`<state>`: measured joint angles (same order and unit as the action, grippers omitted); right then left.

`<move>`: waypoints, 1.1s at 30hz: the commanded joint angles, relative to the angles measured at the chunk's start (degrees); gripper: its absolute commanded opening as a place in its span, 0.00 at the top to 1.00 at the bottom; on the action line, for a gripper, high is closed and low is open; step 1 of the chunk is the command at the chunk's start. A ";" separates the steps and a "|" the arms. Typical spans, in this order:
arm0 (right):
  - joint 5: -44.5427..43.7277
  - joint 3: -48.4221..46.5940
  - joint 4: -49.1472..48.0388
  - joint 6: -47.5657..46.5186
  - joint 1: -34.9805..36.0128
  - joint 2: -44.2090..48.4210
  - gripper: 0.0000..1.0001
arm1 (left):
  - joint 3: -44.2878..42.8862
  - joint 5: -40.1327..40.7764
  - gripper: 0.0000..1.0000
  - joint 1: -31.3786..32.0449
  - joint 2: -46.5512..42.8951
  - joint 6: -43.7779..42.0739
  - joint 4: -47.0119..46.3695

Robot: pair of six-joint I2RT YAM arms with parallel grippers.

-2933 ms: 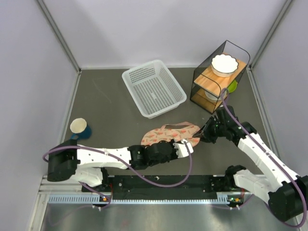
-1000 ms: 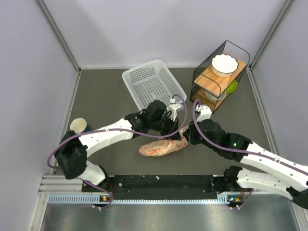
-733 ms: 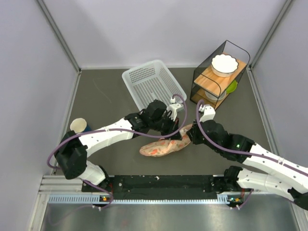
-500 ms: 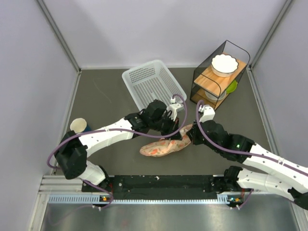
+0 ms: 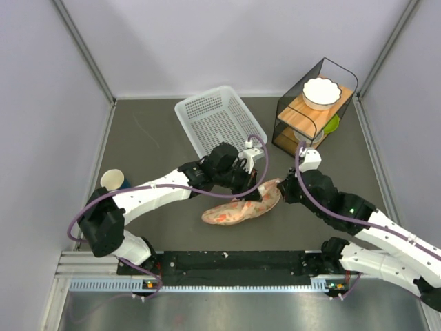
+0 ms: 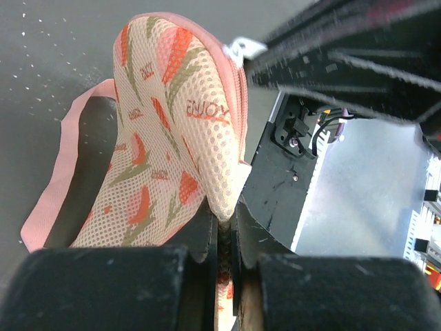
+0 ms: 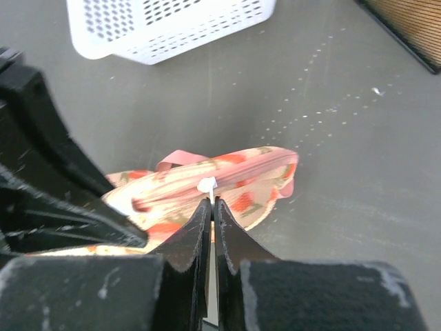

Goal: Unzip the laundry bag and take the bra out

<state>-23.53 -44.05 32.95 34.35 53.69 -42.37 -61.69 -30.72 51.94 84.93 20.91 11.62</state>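
Far left on the surface [image 5: 155, 148], there sits a blue mug with a cream inside. The left gripper [image 5: 253, 190] is over the middle of the surface, pressed together on a fold of the laundry bag [image 5: 234, 210]. In the left wrist view its fingers [image 6: 200, 243] nip the printed mesh edge. From there the bag rises tilted, with a pink strap loop [image 6: 54, 181] hanging on its left side. The pinch point itself is mostly buried between the blurred black pads.

From above, the bag lies stretched between the two grippers, just in front of the white perforated basket [image 5: 220, 125]. Its left end is down on the surface, and its right end looks lifted. The left arm covers the middle of the upper edge.

The bra shows in no view. I can't tell how far the zip is open, only that the pink zip line runs along the top edge.

The right gripper [image 5: 284, 191] is at the bag's right end, closed tight on the small white zipper pull [image 7: 207, 185]. From above the wrist hides that grip.

Back right stands a black wire rack [image 5: 303, 114] with wooden shelves and a white scalloped bowl [image 5: 322, 92] on top. Something green [image 5: 333, 125] is half hidden on the lower shelf.
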 commanded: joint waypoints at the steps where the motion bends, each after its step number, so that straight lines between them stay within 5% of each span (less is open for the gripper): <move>1: -0.55 -0.69 0.54 -2.88 -5.95 2.11 1.00 | 0.34 -2.50 1.00 -0.09 -2.39 -1.65 -0.63; 11: 10.59 5.90 0.71 -4.73 -18.00 4.84 1.00 | 0.35 -3.38 1.00 -2.37 -9.33 -4.99 0.51; 33: 29.68 7.22 -4.38 -7.54 -18.01 6.95 1.00 | 8.34 1.02 1.00 -9.57 -26.39 3.35 -19.78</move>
<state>0.56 -37.80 29.04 28.71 36.51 -34.54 -52.82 -32.64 44.42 62.41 22.50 4.10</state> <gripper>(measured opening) 0.007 0.057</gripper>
